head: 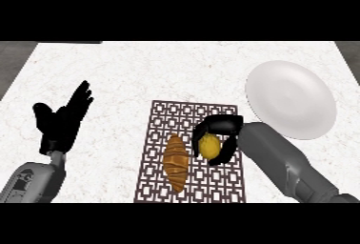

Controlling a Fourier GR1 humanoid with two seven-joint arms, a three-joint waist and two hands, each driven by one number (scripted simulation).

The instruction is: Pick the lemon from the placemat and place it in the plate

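Right hand [226,125] was curled round the lemon [208,147] over the placemat [156,125], croissant [175,163] lay just left of that hand, white plate [290,99] sat beyond its right, apart from the lemon, left hand [62,121] rested open, fingers up.

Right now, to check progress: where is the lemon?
Head view, centre-right: the lemon sits in the curled right hand, over the placemat, right of the bread and below-left of the plate.

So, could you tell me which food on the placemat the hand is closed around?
The yellow lemon, on the right half of the placemat: the right hand curls round it. The longer brown croissant to its left lies free.
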